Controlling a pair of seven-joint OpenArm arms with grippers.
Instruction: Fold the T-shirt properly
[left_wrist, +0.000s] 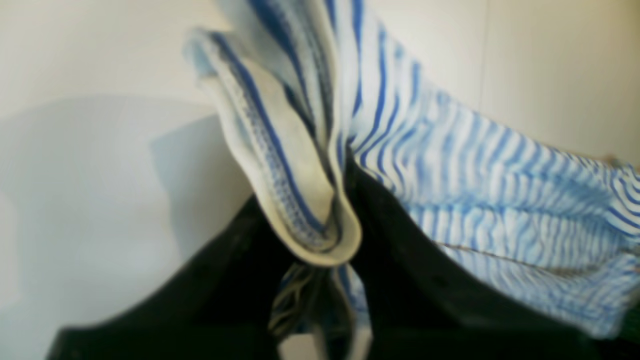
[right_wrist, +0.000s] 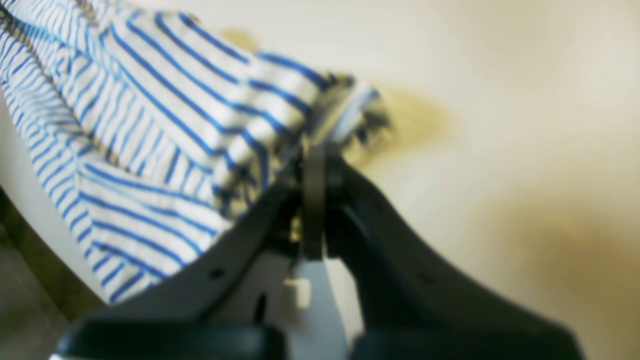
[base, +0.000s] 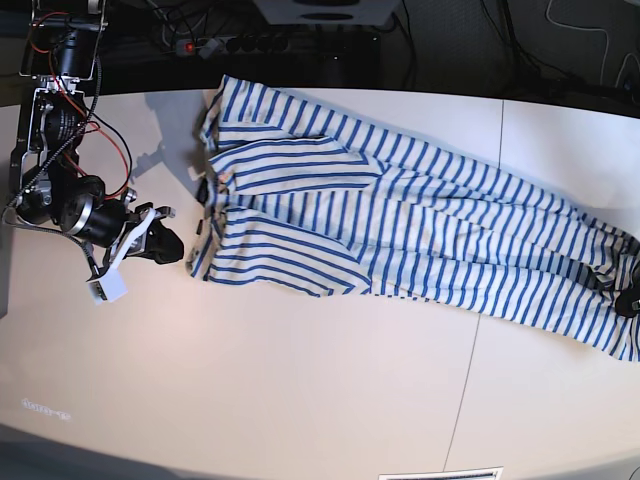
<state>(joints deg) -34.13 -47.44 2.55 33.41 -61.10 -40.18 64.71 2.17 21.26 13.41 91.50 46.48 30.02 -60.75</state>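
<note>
The shirt (base: 400, 235) lies stretched across the counter (base: 300, 400) from about ten o'clock to four o'clock in the base view, sleeves already turned in over the chest, so it reads as one long striped band. The collar end sits at the left, the hem end runs off toward the right edge.

My worry is the stretch. I hold only the hem end, and if I pull further the thin pinch may slip out at the left fingers (left_wrist: 332, 250), where only a rolled hem edge sits between the pads. If that end drops, the band will collapse sideways and the tucked sleeves could spill open. Lifting unevenly would also twist the cloth, and the fold line would land crooked. The hem end is nearly at the frame's edge at three o'clock, so I cannot tell how much counter is left beneath it.

The shirt is white with thin blue stripes, soft, with shallow wrinkles running along its length. In the left wrist view the hem shows a pale stitched band, folded double. In the right wrist view the cloth is bunched near the fingers.

The left fingers are clamped on the hem edge. The right fingers (right_wrist: 315, 150) are closed and empty beside the collar end.
</note>
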